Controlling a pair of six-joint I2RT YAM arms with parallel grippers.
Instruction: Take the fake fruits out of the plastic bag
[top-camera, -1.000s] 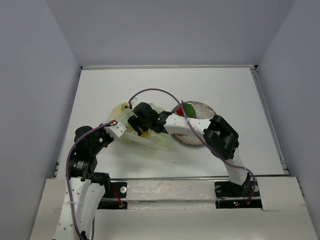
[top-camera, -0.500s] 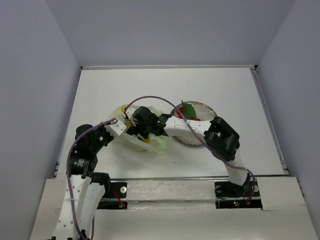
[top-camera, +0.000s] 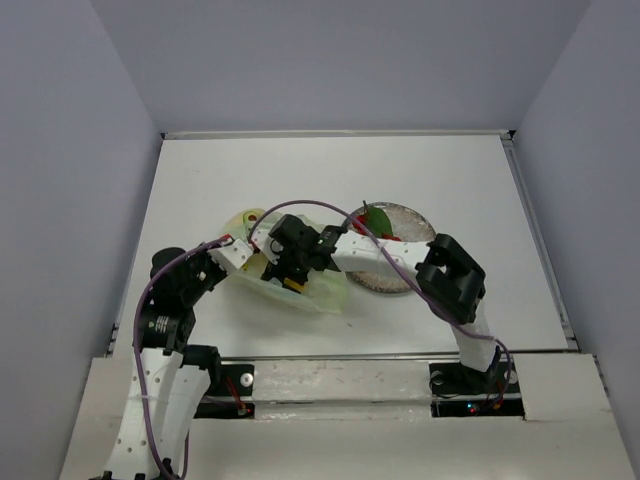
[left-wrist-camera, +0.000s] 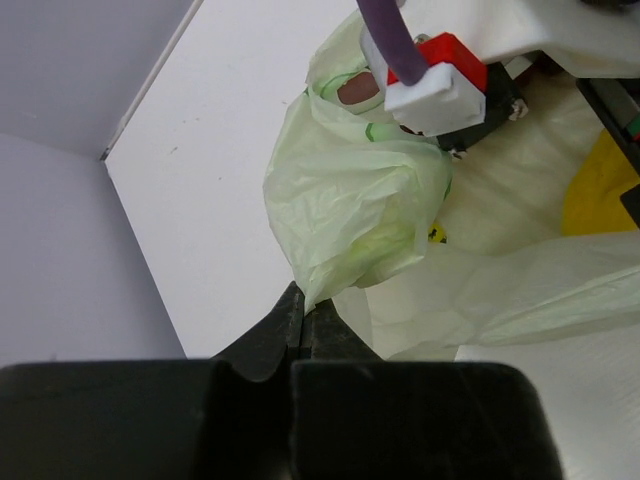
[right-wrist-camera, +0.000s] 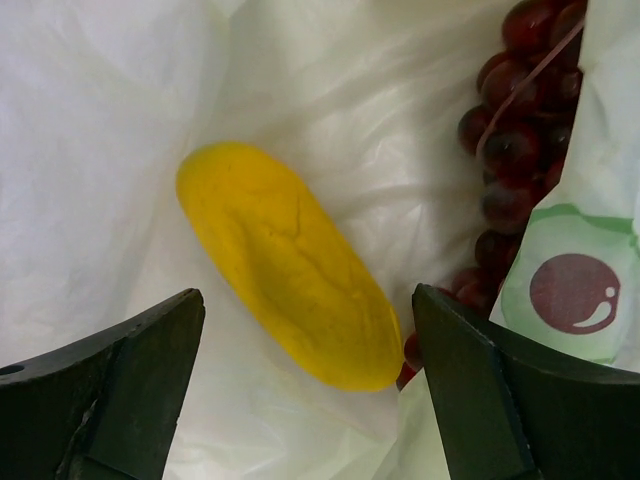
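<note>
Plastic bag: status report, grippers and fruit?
Left gripper shut on plastic bag edge. Right gripper open, over yellow fruit inside bag. Grape bunch beside it; nothing blocking.

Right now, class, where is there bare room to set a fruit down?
The table is bare beyond the plastic bag and right of the plate. It is crowded between bag and plate.

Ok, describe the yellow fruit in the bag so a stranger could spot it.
Find the pale green plastic bag left of the grey plate. Inside it lies a smooth yellow oblong fruit. Its neighbour is a bunch of small dark red grapes; this is one solid yellow piece.
</note>
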